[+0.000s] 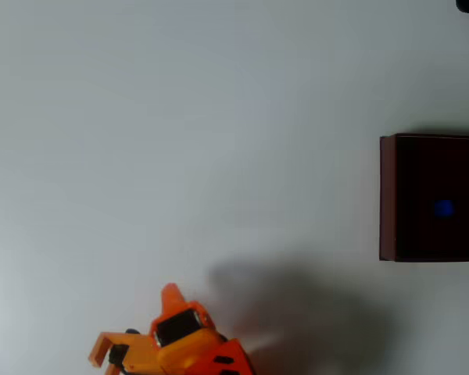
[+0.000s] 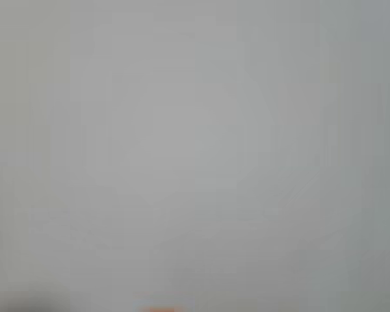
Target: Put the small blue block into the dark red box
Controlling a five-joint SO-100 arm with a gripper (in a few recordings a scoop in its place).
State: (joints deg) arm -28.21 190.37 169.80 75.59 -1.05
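A small blue block (image 1: pixel 443 208) lies inside the dark red box (image 1: pixel 388 197) at the right edge of the overhead view, sitting on the box's near-black floor, roughly central in the part of the box that shows and clear of the walls. The box rests flat on the pale worktop (image 1: pixel 219 141), its right side cut off by the frame; its left wall shows as a thin maroon strip.

Well apart from the box, at the bottom edge and left of centre, the orange arm reaches into the overhead view. Its claw (image 1: pixel 141 328) is over bare worktop, a pointed tip (image 1: pixel 170 295) aimed up the frame and a hooked part sticking out to the left. The fingers are shut together, with nothing between them and nothing touching them. A dark patch sits on the claw's body between the tip and the hooked part. A soft grey shadow spreads across the worktop to the right of the arm, stopping short of the box.

The wrist view is blurred: pale grey worktop (image 2: pixel 195 143), with a faint sliver of orange at the bottom edge, too indistinct to identify. A small dark shape sits in the top right corner of the overhead view, too little of it visible to say what it is.
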